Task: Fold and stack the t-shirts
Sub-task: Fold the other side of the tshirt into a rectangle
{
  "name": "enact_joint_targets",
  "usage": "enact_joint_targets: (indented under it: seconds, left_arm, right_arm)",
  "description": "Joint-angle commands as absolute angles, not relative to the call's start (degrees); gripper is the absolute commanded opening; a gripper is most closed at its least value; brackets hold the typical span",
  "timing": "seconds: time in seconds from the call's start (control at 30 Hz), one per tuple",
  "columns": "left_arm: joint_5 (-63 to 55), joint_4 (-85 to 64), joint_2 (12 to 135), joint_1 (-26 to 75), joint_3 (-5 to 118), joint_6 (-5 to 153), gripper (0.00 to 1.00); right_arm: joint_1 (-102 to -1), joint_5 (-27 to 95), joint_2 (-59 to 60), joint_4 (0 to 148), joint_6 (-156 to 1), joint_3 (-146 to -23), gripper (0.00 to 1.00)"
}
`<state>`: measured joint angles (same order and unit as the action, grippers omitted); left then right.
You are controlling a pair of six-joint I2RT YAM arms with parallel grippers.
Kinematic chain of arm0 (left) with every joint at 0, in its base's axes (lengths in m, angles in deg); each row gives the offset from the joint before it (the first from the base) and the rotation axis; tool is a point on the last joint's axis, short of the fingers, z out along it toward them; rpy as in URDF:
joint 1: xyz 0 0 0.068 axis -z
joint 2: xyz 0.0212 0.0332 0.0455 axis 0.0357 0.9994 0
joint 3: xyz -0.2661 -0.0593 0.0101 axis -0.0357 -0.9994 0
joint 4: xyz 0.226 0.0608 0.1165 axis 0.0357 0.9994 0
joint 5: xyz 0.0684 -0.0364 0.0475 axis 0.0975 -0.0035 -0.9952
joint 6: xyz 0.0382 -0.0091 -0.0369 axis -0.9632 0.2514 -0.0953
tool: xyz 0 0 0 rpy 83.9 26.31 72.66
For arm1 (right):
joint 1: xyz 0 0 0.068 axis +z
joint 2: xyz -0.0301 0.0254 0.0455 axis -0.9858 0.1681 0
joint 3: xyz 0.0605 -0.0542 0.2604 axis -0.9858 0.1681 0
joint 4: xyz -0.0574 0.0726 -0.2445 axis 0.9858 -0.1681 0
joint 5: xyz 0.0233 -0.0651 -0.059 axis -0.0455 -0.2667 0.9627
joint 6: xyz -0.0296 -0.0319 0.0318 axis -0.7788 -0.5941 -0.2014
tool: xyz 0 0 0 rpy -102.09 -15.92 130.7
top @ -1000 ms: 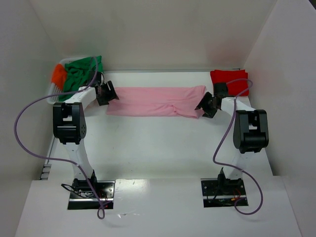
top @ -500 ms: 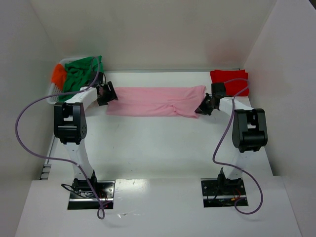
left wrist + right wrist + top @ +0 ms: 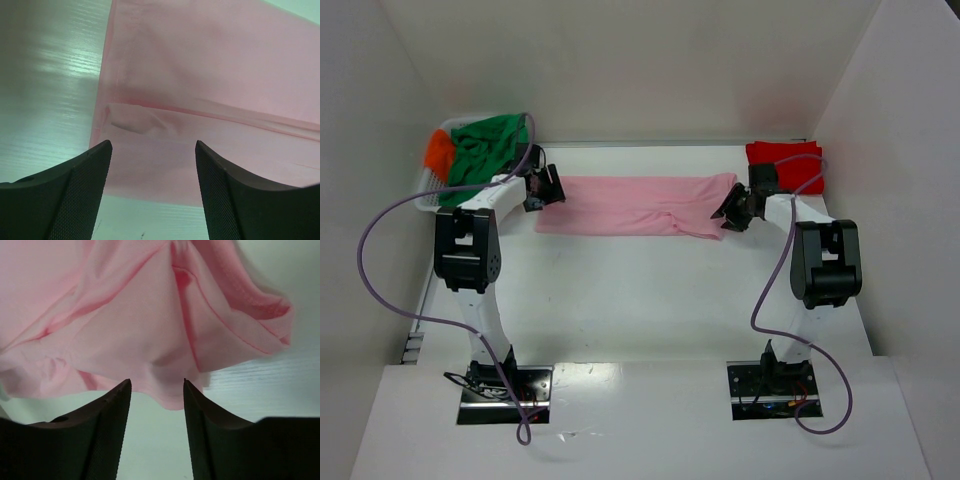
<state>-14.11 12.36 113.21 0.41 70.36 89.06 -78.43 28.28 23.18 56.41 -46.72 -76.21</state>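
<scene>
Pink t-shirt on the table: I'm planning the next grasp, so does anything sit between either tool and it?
Nothing visible does. The left tool hangs open over the left end of the light pink cloth t-shirt, the right tool open at its right hem; both wrist views show only cloth and white table ahead.

Overhead; two close-ups, seemingly downward

Open tabletop in front, crowded back corners
Bare table [image 3: 640, 300] lies wide in front of the pink t-shirt [image 3: 635, 205]; the red t-shirt [image 3: 785, 165] fills the right rear corner, the green t-shirt [image 3: 485, 145] the left
</scene>
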Motion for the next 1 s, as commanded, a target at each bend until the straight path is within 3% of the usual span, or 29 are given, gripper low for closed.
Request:
enact_joint_targets:
  seconds: [0.0,0.3,0.43,0.53,0.63,0.7,0.97]
  left_arm:
    - [-14.38,12.24,112.6,0.86,72.92,87.56,0.76]
    - [-12.09,12.24,112.6,2.79,73.97,87.56,0.88]
    - [-12.09,12.24,112.6,2.79,73.97,87.56,0.88]
    - [-11.48,12.24,112.6,2.79,74.49,87.56,0.89]
    - [-11.47,12.24,112.6,2.79,74.5,87.56,0.89]
    - [-11.47,12.24,112.6,2.79,74.5,87.56,0.9]
    - [-8.04,12.76,114.53,3.4,76.26,86.25,0.9]
  right_arm:
    - [-78.04,31.01,21.22,53.93,-47.02,-74.03,0.53]
    - [-76.99,32.76,22.27,54.54,-47.02,-71.74,0.54]
    - [-76.99,33.29,23.5,55.69,-47.54,-72.27,0.52]
    - [-76.99,33.29,24.99,56.82,-47.54,-72.88,0.37]
    - [-76.99,33.29,26.22,57.35,-47.54,-73.5,0.16]
    - [-76.99,32.77,26.23,57.36,-47.54,-74.11,0.08]
    - [-76.99,32.16,24.91,53.14,-48.59,-82.98,0.07]
